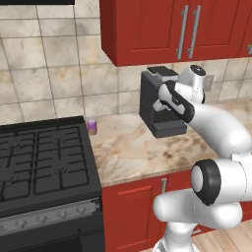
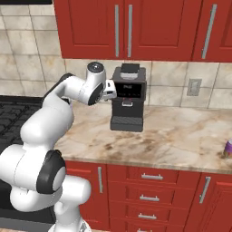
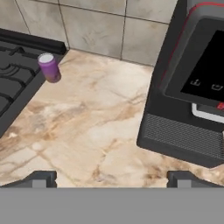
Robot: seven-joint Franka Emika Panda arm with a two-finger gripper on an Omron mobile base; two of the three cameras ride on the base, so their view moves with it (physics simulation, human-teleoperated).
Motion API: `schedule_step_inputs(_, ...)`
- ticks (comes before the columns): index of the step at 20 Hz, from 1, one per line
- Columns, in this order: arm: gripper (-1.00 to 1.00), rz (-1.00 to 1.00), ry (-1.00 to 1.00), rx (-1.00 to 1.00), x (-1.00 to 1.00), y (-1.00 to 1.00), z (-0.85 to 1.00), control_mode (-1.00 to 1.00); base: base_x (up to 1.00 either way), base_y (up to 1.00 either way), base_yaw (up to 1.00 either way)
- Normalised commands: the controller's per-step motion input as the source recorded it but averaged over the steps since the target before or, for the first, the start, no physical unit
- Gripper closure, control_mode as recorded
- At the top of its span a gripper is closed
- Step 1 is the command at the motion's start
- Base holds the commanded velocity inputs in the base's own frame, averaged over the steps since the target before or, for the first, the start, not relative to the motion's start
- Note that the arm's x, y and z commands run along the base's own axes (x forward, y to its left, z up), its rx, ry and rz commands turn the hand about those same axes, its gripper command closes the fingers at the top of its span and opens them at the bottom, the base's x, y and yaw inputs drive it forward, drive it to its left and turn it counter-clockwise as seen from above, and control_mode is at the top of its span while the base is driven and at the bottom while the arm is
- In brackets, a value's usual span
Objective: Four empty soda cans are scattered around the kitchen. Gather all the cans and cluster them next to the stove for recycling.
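Here the gripper (image 3: 112, 178) is spread wide and empty; one purple can (image 3: 49, 67), far ahead-left of its fingers, stands beside the stove (image 3: 13, 83), probably already delivered.

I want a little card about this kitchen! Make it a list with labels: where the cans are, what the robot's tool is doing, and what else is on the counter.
can by stove: purple can, upright on the counter, right beside the stove
other can: purple, at the counter's far right edge
tool: open, holding nothing, up above the counter
also on counter: dark coffee machine against the wall
cabinets: red, above and below
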Motion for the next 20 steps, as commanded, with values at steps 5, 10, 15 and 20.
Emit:
schedule_step_inputs(5,-1.0,0.0,0.0,0.0,0.0,0.0,0.0,1.0,0.01,-0.6,-0.02)
schedule_step_inputs(10,-1.0,0.0,0.0,0.0,0.0,0.0,0.0,1.0,0.02,-0.59,-0.04)
schedule_step_inputs(15,-1.0,0.0,0.0,0.0,0.0,0.0,0.0,1.0,0.02,-0.56,-0.03)
schedule_step_inputs(20,-1.0,0.0,0.0,0.0,0.0,0.0,0.0,1.0,0.0,-0.52,-0.03)
